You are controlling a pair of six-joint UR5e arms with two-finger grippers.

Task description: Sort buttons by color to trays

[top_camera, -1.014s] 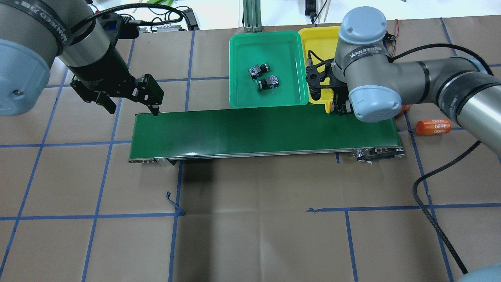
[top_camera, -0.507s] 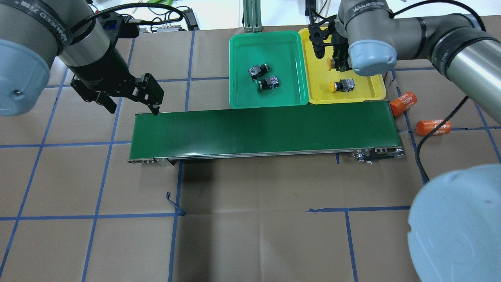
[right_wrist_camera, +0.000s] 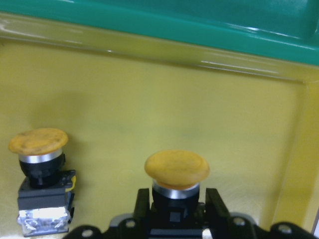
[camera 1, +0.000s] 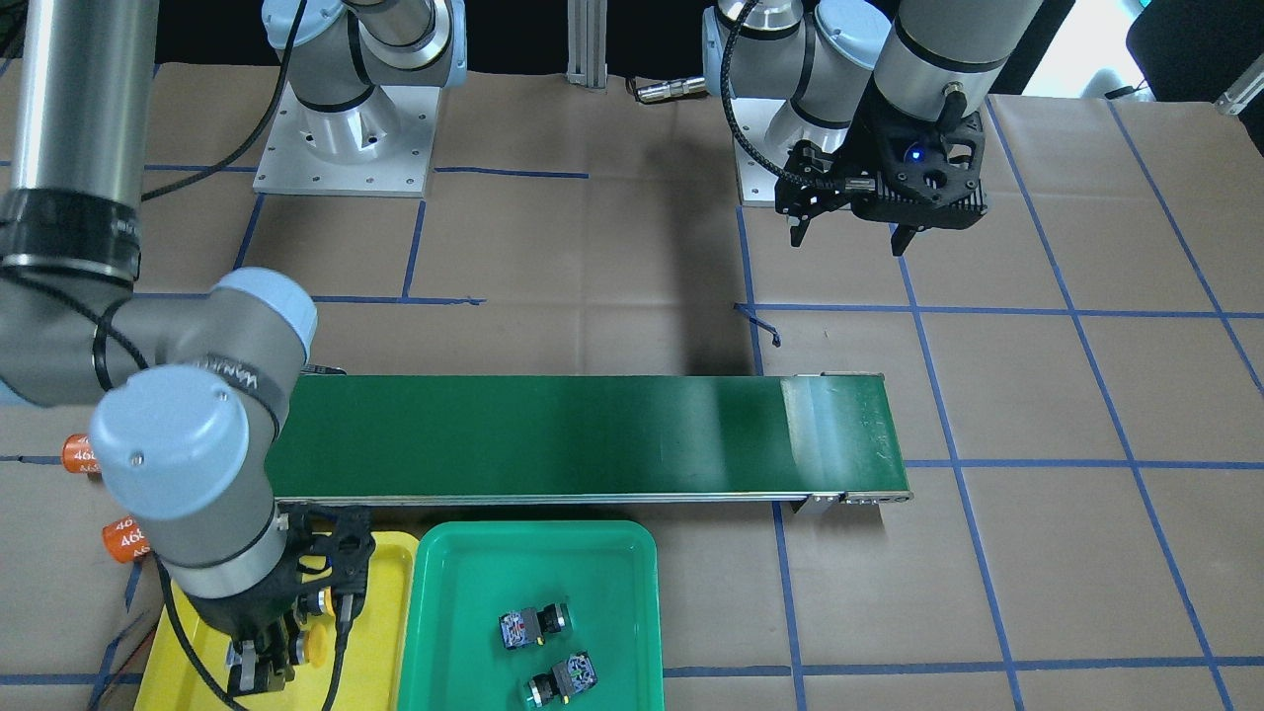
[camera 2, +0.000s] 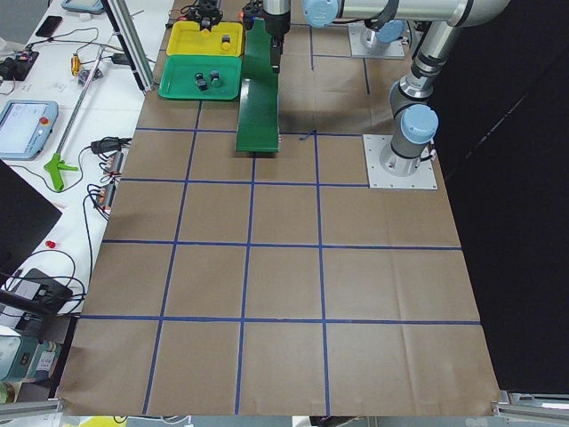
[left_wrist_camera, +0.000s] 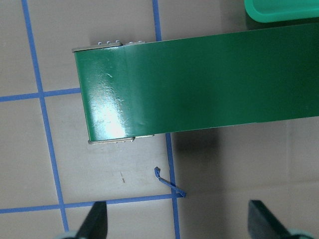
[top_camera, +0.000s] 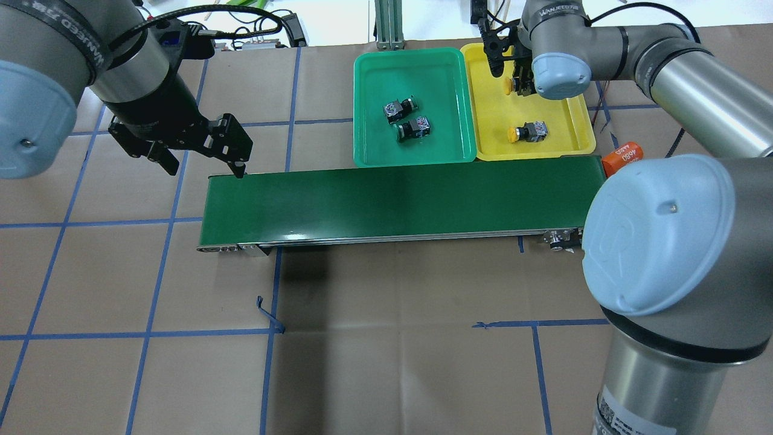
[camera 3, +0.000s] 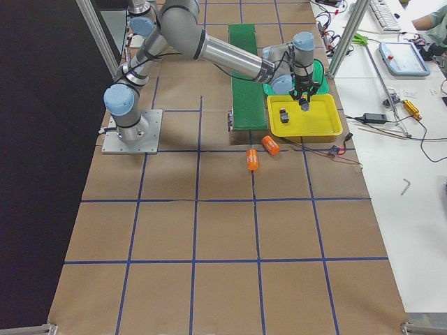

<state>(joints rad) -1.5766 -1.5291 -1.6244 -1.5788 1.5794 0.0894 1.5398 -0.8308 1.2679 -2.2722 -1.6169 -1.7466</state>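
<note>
My right gripper (top_camera: 520, 84) hangs over the far part of the yellow tray (top_camera: 495, 136), shut on a yellow-capped button (right_wrist_camera: 177, 172). Its cap (top_camera: 509, 86) sticks out sideways. The wrist view shows black fingers (right_wrist_camera: 214, 204) on both sides of the button's body. A second yellow button (top_camera: 526, 132) lies on its side in the same tray. Two green buttons (top_camera: 400, 107) (top_camera: 414, 127) lie in the green tray (top_camera: 410, 72). My left gripper (top_camera: 206, 169) stands open and holds nothing, above the left end of the belt.
A long dark-green conveyor belt (top_camera: 398, 202) runs across the table in front of both trays. Orange cylinders (camera 3: 253, 159) (camera 3: 271, 144) lie on the table beyond the belt's right end. My right arm's elbow (top_camera: 658, 229) blocks the lower right of the overhead view.
My right arm carried the yellow button from the belt's right end to above the far part of the yellow tray. The left arm has stayed still.
</note>
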